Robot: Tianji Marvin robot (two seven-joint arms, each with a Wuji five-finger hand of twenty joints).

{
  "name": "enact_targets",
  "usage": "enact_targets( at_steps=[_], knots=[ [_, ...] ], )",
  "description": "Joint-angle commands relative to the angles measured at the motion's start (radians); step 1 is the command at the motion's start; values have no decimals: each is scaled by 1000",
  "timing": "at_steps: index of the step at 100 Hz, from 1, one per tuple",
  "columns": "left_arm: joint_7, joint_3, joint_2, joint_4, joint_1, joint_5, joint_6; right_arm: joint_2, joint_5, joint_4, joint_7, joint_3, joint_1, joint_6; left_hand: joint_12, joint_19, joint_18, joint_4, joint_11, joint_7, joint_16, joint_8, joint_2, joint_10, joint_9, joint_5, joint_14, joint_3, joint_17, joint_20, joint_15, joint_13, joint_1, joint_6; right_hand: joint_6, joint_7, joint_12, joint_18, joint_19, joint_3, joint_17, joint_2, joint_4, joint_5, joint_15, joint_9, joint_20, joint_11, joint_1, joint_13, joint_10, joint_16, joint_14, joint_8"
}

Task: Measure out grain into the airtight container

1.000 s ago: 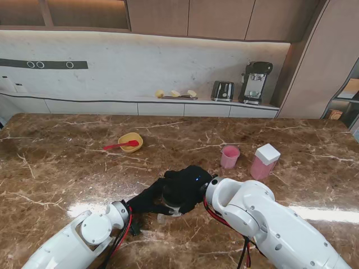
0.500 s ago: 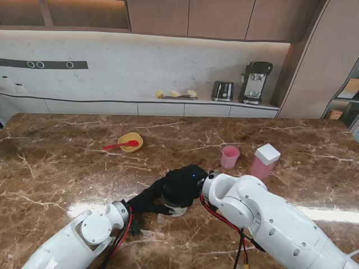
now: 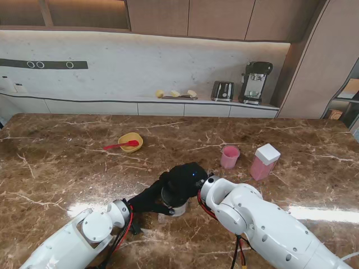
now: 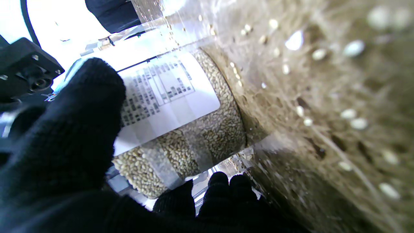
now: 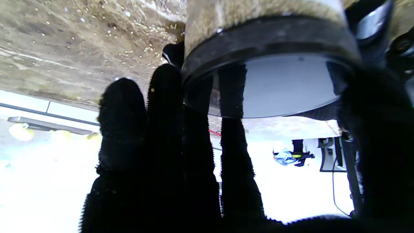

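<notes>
Stand view: our right hand [image 3: 182,180] has barely moved since before, fingers curled on the lid [image 5: 284,81] of the grain jar [image 3: 175,206] our left hand [image 3: 150,202] grips. Beyond them stand one pink cup [image 3: 229,157], one pink container [image 3: 263,162], one yellow bowl [image 3: 130,142].

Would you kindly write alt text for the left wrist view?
A black-gloved robot hand grips a clear jar of grain bearing a white printed label, close above the brown marble table.
</notes>
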State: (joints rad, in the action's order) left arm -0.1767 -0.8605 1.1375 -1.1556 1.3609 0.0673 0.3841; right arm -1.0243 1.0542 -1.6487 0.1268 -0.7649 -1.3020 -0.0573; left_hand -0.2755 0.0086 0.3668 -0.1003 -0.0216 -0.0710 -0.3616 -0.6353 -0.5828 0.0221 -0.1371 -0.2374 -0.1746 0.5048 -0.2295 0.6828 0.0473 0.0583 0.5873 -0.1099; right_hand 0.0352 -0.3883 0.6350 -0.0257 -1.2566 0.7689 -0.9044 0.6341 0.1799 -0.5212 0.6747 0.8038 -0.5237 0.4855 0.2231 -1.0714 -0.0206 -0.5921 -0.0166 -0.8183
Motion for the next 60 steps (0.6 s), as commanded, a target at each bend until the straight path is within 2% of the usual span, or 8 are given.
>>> enact_targets(
  at_steps=[1, 4, 6, 14, 22, 28, 40, 60],
  knots=[
    [-19, 25, 5, 61, 32, 9, -33, -11, 20, 11, 20, 20, -18, 16, -16, 183, -494, 39, 5, -549, -12, -27, 80, -6, 20, -48, 255, 78, 135, 69, 15, -20, 37, -95, -26, 1, 28, 69, -75, -99, -42, -151, -91, 9, 49, 96, 32, 97, -29, -74, 85, -22, 72, 9],
    [-19, 25, 5, 61, 31, 8, -33, -11, 31, 11, 13, 26, -18, 26, -16, 183, -494, 38, 5, -552, -12, -31, 78, -7, 20, -46, 255, 79, 135, 69, 14, -19, 38, -94, -31, 13, 25, 68, -82, -111, -48, -149, -115, 18, 47, 103, 38, 95, -85, -81, 83, -21, 70, 21],
    [-19, 26, 5, 61, 31, 8, -33, -11, 37, 12, 8, 29, -18, 31, -17, 183, -493, 38, 5, -553, -12, -32, 79, -6, 20, -45, 254, 79, 135, 69, 15, -19, 36, -92, -34, 28, 19, 69, -84, -76, -49, -140, -125, 23, 41, 104, 44, 86, -126, -82, 83, -18, 67, 36],
    [-18, 26, 5, 62, 32, 8, -34, -10, 52, 5, 4, 29, -24, 39, -17, 183, -493, 38, 5, -552, -12, -35, 77, -4, 20, -38, 254, 81, 135, 69, 15, -19, 34, -91, -48, 111, -26, 57, -49, -10, -7, -164, -126, 82, -20, 59, 61, 13, -224, -36, 74, -2, 47, 98],
    [-17, 24, 5, 61, 33, 9, -35, -9, 76, -14, -4, 13, -41, 41, -17, 184, -492, 38, 5, -548, -12, -35, 77, -3, 20, -37, 253, 82, 136, 70, 15, -19, 32, -87, -48, 172, -93, 24, 37, -11, 85, -223, -128, 137, -141, -21, 64, -88, -283, 59, 66, 36, 20, 137],
    [-16, 23, 5, 60, 33, 9, -35, -7, 94, -44, 10, -10, -60, 40, -17, 185, -492, 38, 5, -545, -12, -34, 75, -4, 20, -35, 253, 83, 136, 71, 15, -18, 30, -87, -36, 215, -148, -19, 168, -27, 208, -268, -132, 174, -270, -104, 66, -167, -316, 168, 60, 91, -7, 156],
    [-14, 22, 6, 61, 34, 10, -35, -5, 141, -105, 27, -60, -100, 36, -17, 187, -493, 37, 5, -542, -12, -35, 75, -4, 20, -35, 253, 86, 136, 72, 15, -19, 30, -88, -11, 269, -215, -59, 345, -45, 402, -300, -136, 243, -443, -268, 53, -281, -322, 382, 61, 191, -25, 163],
    [-14, 24, 6, 64, 33, 9, -31, 0, 115, -193, 129, -133, -144, -2, -17, 188, -493, 37, 5, -541, -12, -37, 74, -3, 20, -35, 254, 88, 135, 73, 16, -18, 28, -88, -21, 303, -246, -77, 426, -51, 519, -205, -136, 301, -499, -408, 18, -346, -201, 524, 38, 241, -30, 157]
  ],
)
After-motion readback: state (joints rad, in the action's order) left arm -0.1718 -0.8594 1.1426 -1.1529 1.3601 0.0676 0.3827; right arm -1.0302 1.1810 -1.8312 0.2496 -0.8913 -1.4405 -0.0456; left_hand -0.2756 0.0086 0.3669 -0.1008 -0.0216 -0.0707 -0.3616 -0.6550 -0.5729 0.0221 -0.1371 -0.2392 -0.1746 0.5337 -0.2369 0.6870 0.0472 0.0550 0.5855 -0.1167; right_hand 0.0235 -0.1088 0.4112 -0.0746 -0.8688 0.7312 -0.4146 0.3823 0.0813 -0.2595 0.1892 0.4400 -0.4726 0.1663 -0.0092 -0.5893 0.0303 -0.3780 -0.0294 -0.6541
